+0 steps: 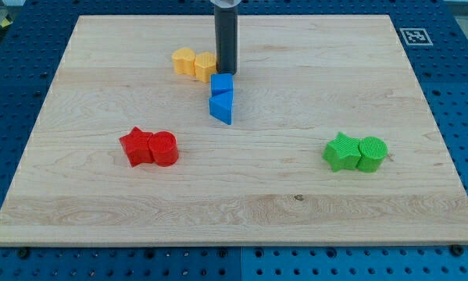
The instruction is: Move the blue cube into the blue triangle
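Note:
The blue cube (222, 84) lies just above the blue triangle (222, 107) near the board's upper middle, and the two touch. My tip (226, 72) stands right at the cube's top edge, just right of the yellow blocks. The dark rod rises from there out of the view's top.
Two yellow blocks (194, 63) touch each other just left of my tip. A red star-like block (138, 146) and a red cylinder (164, 148) sit together at the left. A green star-like block (341, 152) and a green cylinder (372, 153) sit together at the right. The wooden board (234, 218) lies on a blue pegboard.

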